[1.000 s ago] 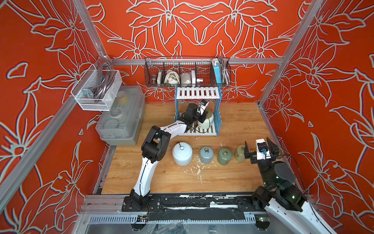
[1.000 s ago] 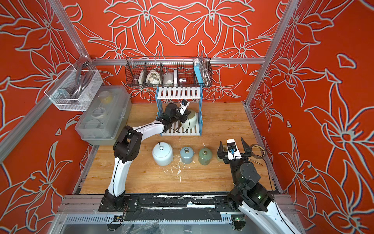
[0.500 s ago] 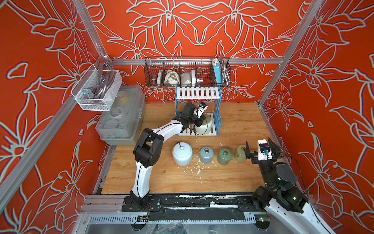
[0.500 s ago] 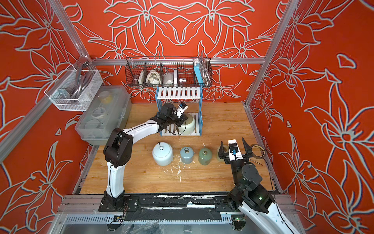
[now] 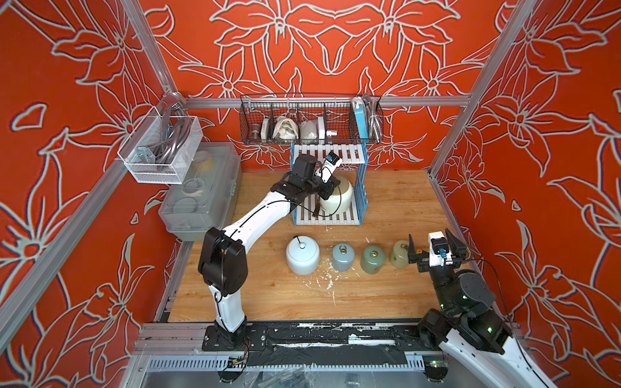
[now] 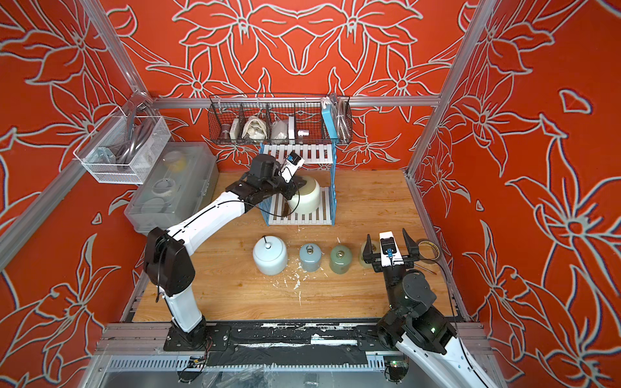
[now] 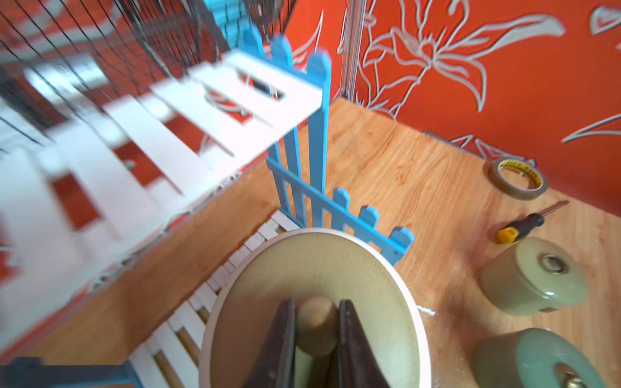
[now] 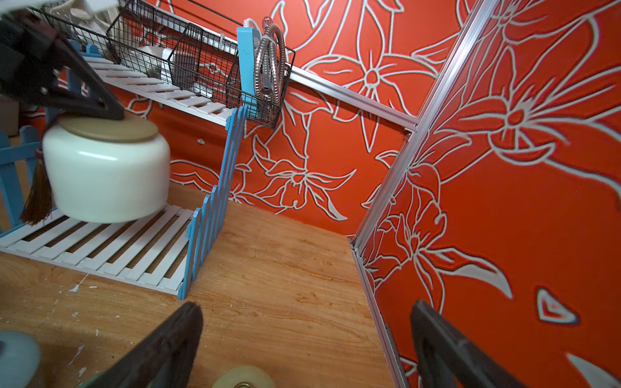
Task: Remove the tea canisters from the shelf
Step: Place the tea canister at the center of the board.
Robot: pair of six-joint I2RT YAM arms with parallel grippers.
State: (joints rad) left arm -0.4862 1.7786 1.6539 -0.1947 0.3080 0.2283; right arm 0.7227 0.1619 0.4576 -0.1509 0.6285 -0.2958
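Observation:
The large cream canister (image 5: 337, 201) (image 6: 305, 200) (image 8: 107, 174) hangs tilted just above the lower tier of the blue-and-white shelf (image 5: 327, 220) (image 6: 302, 220) (image 8: 117, 248). My left gripper (image 5: 328, 189) (image 6: 295, 187) (image 7: 316, 322) is shut on the knob of its tan lid (image 7: 302, 268). On the table in front stand the pale blue canister (image 5: 302, 257), the blue-grey one (image 5: 343, 258), the sage green one (image 5: 373, 259) and the small cream one (image 5: 400, 258) (image 8: 243, 376). My right gripper (image 5: 430, 235) (image 6: 386, 235) (image 8: 305, 307) stands open beside the small cream one, holding nothing.
A black wire basket (image 5: 311, 117) hangs just above the shelf's upper tier. A clear mesh basket (image 5: 161, 151) and a clear plastic box (image 5: 201, 191) sit at the left. A tape roll (image 7: 517, 178) and a screwdriver (image 7: 524, 225) lie by the right wall.
The left arm's elbow has swung left and toward the front, and the cream canister in its grip has tipped and come up off the lower tier. The right arm has barely moved.

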